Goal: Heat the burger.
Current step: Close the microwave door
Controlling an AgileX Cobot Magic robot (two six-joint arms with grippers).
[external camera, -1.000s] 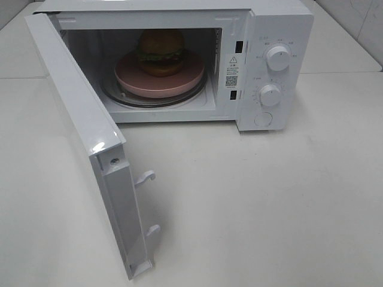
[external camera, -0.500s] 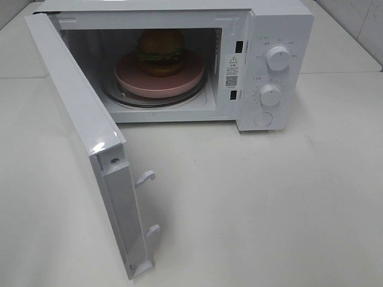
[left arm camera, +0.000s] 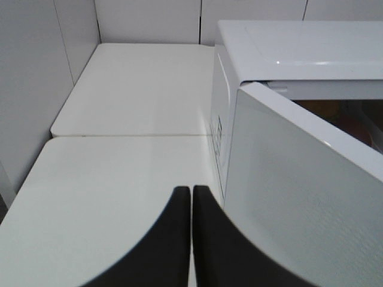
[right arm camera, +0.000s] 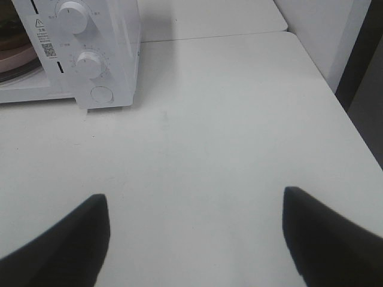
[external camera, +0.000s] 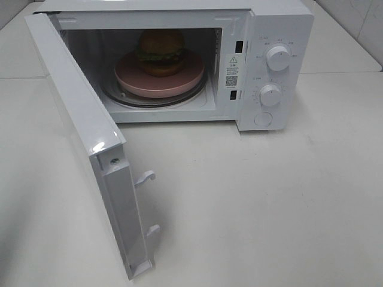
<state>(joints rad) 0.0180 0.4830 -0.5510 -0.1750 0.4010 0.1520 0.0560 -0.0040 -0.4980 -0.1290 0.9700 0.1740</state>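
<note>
The burger (external camera: 160, 52), brown bun over dark patty and green filling, sits on a pink plate (external camera: 157, 82) on the glass turntable inside the white microwave (external camera: 272, 36). The microwave door (external camera: 90, 143) stands swung wide open toward the front left. Neither gripper shows in the exterior high view. In the left wrist view my left gripper (left arm camera: 191, 197) is shut with nothing between its dark fingers, just outside the open door (left arm camera: 299, 197). My right gripper (right arm camera: 194, 206) hangs open over bare table, in front of the microwave's knobs (right arm camera: 90, 64).
Two dials (external camera: 277, 58) and a round button (external camera: 263, 119) are on the microwave's right panel. Two white latch hooks (external camera: 145, 177) stick out from the door's edge. White walls (left arm camera: 30, 89) border the table at the left and back.
The left gripper has closed from wide open to shut. The burger, plate and microwave door look the same in the exterior high view.
</note>
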